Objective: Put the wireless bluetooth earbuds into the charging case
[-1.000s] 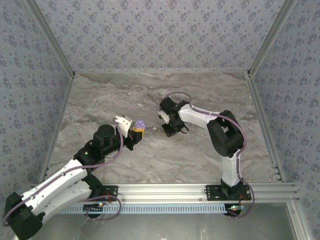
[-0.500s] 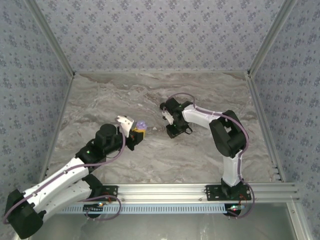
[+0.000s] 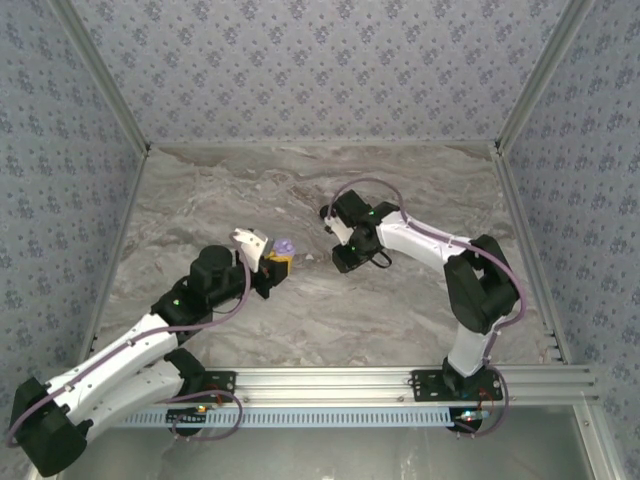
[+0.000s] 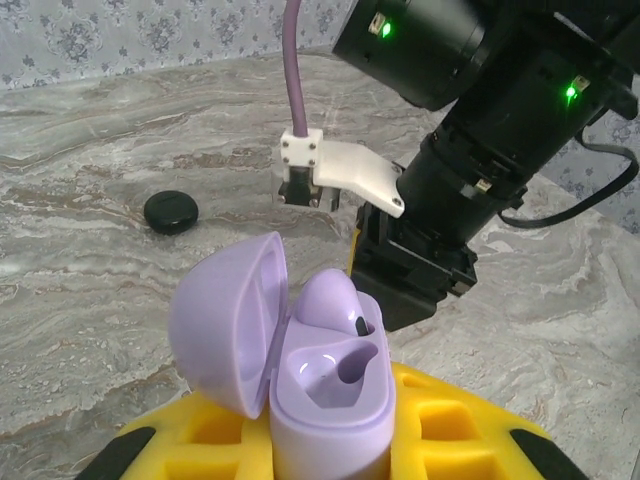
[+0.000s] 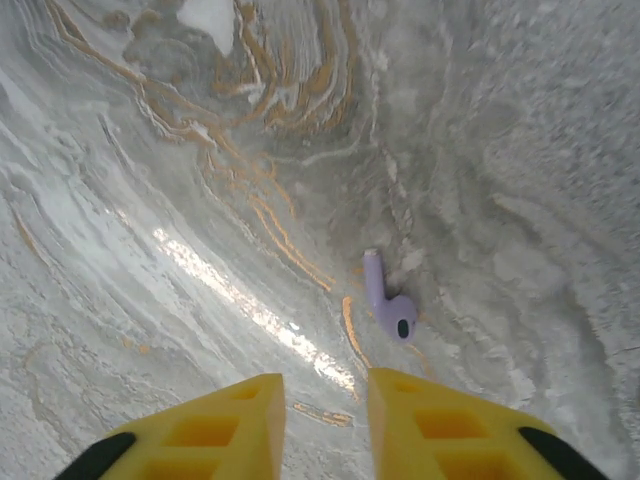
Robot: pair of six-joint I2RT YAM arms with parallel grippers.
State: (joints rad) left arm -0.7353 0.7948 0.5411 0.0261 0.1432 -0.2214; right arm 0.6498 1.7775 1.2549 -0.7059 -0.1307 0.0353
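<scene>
My left gripper (image 3: 273, 260) is shut on the charging case (image 4: 330, 390), a pale lavender case held upright between the yellow pads (image 4: 455, 435). Its lid (image 4: 225, 325) is hinged open to the left. One lavender earbud (image 4: 335, 298) sits in the far slot, and the near slot (image 4: 335, 370) is bare. A second lavender earbud (image 5: 385, 300) lies on the marble, just ahead and right of my right gripper (image 5: 325, 420). That gripper is open, with nothing between its fingers. It hovers low over the table (image 3: 345, 258), close to the right of the case (image 3: 283, 246).
A black round disc (image 4: 173, 212) lies on the marble behind and left of the case in the left wrist view. The right arm's black wrist (image 4: 470, 160) looms just beyond the case. Patterned walls (image 3: 320, 70) enclose the table on three sides.
The right arm's elbow has swung out to the right while its gripper stayed near the same spot. The left gripper with the case has barely shifted.
</scene>
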